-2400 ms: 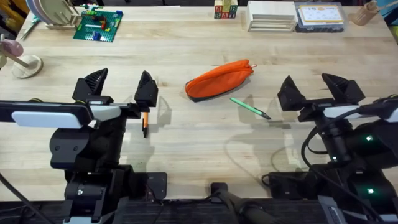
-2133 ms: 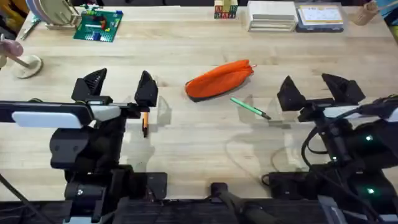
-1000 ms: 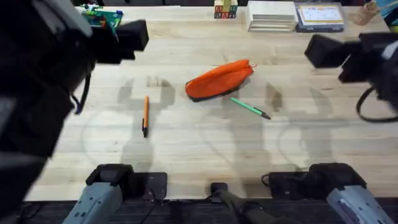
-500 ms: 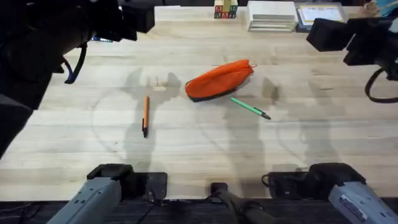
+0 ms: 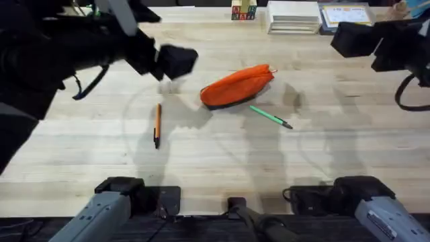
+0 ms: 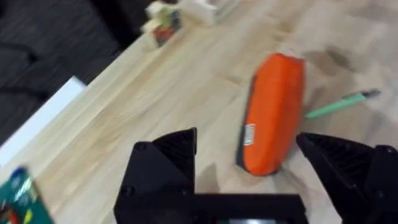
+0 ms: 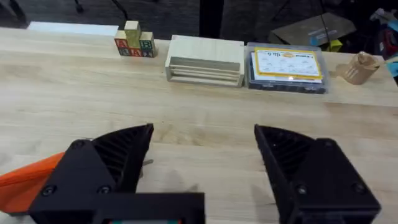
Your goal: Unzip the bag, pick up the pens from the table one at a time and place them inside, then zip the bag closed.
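Swinging in toward the bag point(image 5: 238, 85), the left hand point(image 5: 176, 62) has come across from its raised position of a moment ago, and now hangs just short of the bag's near end; its two black fingers point(image 6: 166, 163) stand spread wide with nothing between them, the bag point(image 6: 272, 119) lying ahead of and between them in the left wrist view. Right hand point(image 7: 202, 177): likewise spread and empty, held high and well away from the bag on the far side, unchanged in place over the last half second; a corner of the bag point(image 7: 25, 180) shows beside one of its fingers. Bag: orange, closed as far as can be seen, resting on the counter point(image 5: 222, 161) where it was earlier; the pull tab cannot be made out for certain. Green pen point(image 5: 270, 116): just beyond the bag from the left hand, lying on the counter, unmoved. Orange pen point(image 5: 156, 124): near the left hand, on the side toward the arm bases, well apart from the bag, unmoved. Assessment: only the left arm is moving; the move reads as the approach to the unzipping step. Nothing of the task is yet done: zip untouched, both pens outside. The next move likely calls for one hand to steady the fabric while the other finds the tab.
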